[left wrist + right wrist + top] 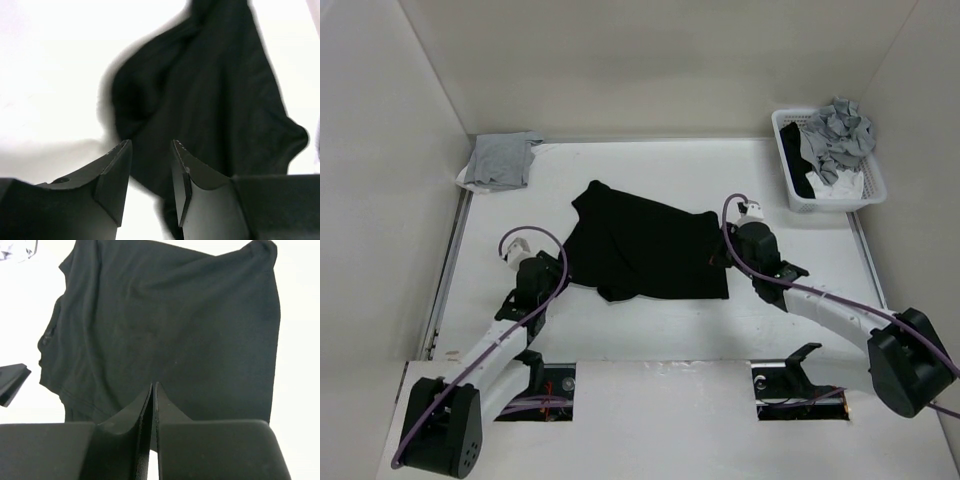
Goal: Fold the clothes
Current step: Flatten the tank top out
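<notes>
On the table [620, 330], the black T-shirt [650, 245] lies crumpled across the table's middle. At the table's left, the left gripper [151, 145] hovers over the shirt's edge, its fingers spread with a clear gap. At the table's right, the right gripper [152, 386] has its fingers nearly pressed together, leaving only a thin slit; we cannot tell whether cloth is caught. A grey garment [502, 160] sits at the table's far left corner, and a white basket [788, 170] at its far right corner.
</notes>
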Motion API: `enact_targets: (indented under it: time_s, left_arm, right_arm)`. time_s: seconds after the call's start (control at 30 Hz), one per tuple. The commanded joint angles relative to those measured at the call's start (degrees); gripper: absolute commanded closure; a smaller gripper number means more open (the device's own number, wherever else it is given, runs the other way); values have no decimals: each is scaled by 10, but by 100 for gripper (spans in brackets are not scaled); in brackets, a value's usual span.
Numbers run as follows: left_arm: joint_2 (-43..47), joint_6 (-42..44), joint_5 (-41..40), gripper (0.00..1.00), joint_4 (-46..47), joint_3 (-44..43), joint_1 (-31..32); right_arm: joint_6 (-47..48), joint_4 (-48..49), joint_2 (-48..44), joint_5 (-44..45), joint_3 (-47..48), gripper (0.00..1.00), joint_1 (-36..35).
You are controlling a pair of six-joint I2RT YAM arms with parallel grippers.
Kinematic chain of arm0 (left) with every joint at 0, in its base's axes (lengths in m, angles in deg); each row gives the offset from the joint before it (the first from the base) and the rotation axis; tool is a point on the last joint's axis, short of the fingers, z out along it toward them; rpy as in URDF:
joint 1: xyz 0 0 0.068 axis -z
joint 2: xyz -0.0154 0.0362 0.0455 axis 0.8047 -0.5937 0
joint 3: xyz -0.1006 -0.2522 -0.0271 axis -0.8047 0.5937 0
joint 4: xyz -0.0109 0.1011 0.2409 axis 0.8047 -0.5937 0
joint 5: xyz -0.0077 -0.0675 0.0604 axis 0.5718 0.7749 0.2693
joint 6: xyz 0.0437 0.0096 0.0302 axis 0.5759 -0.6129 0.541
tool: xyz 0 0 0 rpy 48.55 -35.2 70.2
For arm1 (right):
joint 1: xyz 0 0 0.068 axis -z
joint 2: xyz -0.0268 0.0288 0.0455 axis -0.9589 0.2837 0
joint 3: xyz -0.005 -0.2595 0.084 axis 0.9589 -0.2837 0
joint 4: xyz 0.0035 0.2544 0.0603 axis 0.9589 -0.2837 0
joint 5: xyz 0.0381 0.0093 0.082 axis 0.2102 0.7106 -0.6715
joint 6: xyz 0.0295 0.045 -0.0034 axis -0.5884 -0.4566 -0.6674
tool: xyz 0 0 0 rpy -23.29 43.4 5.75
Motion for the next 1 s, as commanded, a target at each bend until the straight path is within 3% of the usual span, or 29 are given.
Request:
enact_targets:
  time_s: [0.0, 0.57, 0.77, 0.97]
  left_arm:
    - [29, -40, 37, 65, 0, 32, -30]
    - [-30, -27, 82, 71, 82, 57, -55]
    - [-16, -24, 86, 83, 80, 57, -56]
    - [31, -26, 89, 95, 35, 41, -51]
  right_arm:
    - [9, 52, 1, 9, 1, 91, -8]
    - [8, 57, 34, 2, 9, 89, -16]
    - [8, 58, 40, 2, 10, 88, -18]
    - [7, 50, 46, 23, 9, 69, -18]
